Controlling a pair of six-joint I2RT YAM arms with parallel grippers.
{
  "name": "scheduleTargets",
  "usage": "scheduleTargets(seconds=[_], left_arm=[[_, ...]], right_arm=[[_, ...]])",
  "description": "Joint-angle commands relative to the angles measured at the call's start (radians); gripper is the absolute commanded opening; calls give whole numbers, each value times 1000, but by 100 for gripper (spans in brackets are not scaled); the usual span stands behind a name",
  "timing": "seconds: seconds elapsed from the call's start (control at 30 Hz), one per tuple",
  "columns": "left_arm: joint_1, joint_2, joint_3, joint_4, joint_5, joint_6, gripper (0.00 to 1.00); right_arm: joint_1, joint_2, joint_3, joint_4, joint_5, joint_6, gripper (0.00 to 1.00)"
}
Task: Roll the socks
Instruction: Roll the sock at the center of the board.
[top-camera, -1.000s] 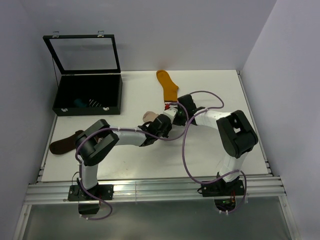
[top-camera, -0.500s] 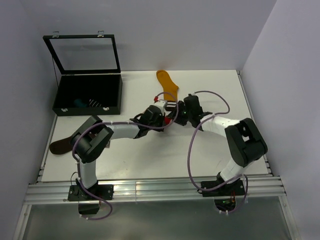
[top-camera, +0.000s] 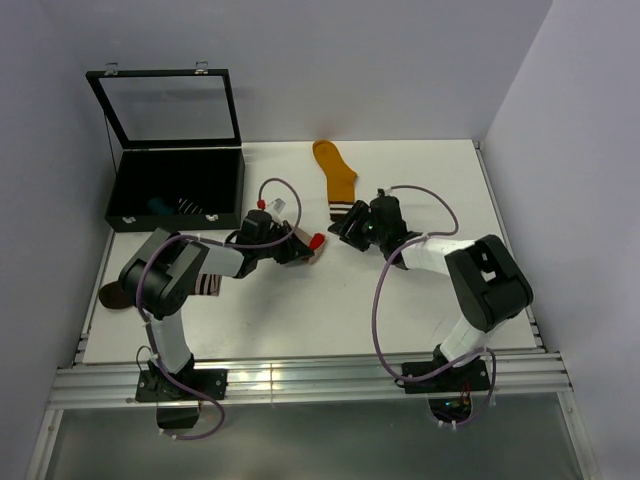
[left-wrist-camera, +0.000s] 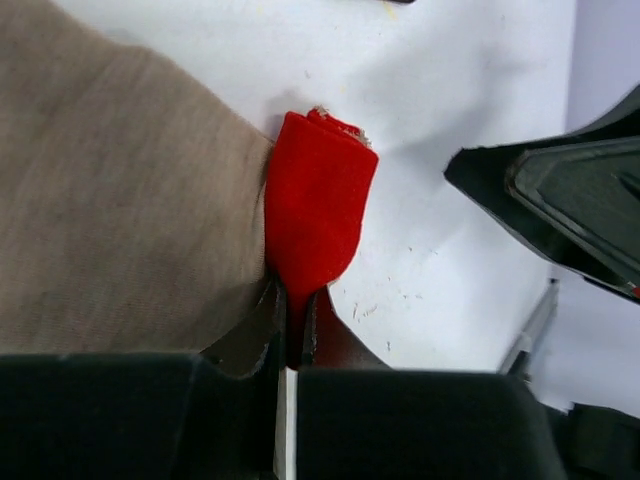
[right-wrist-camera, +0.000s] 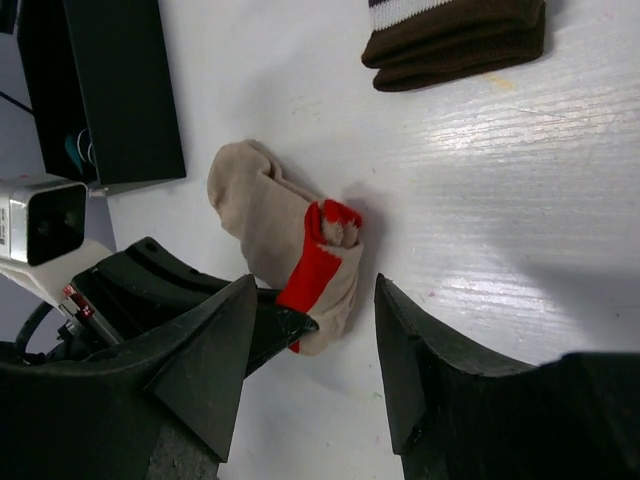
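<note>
A beige sock (top-camera: 298, 252) with a red end (top-camera: 316, 241) lies bunched up on the white table, left of centre. My left gripper (left-wrist-camera: 296, 312) is shut on that red end (left-wrist-camera: 315, 200), with the beige fabric (left-wrist-camera: 110, 200) bulging to its left. My right gripper (top-camera: 342, 226) hovers just right of the sock, open. In the right wrist view its fingers (right-wrist-camera: 215, 350) stand wide apart with the rolled beige sock (right-wrist-camera: 265, 210) beyond them, untouched. A mustard sock (top-camera: 335, 172) with a brown striped cuff (right-wrist-camera: 455, 35) lies behind the right gripper.
An open black box (top-camera: 178, 190) with a raised clear lid stands at the back left, with socks inside (top-camera: 185, 206). A brown sock (top-camera: 115, 293) lies at the table's left edge, partly under the left arm. Grey walls close in both sides.
My right gripper has opened and let go of the beige sock. My left arm has pulled the sock leftward, away from the right gripper.
</note>
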Motion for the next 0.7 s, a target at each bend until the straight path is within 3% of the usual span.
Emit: scheduleTargets(seconds=[0.0,0.3,0.67], left_arm=[[22,13,-78,60,91,-127,0],[88,70,-173,235,174,-282,0],[94,78,-170,198,159,-285,1]], right_arm=[[10,44,5,87,-12,16,58],[50,152,21,152,-37,45,59],[81,239,58,193,-115,64,57]])
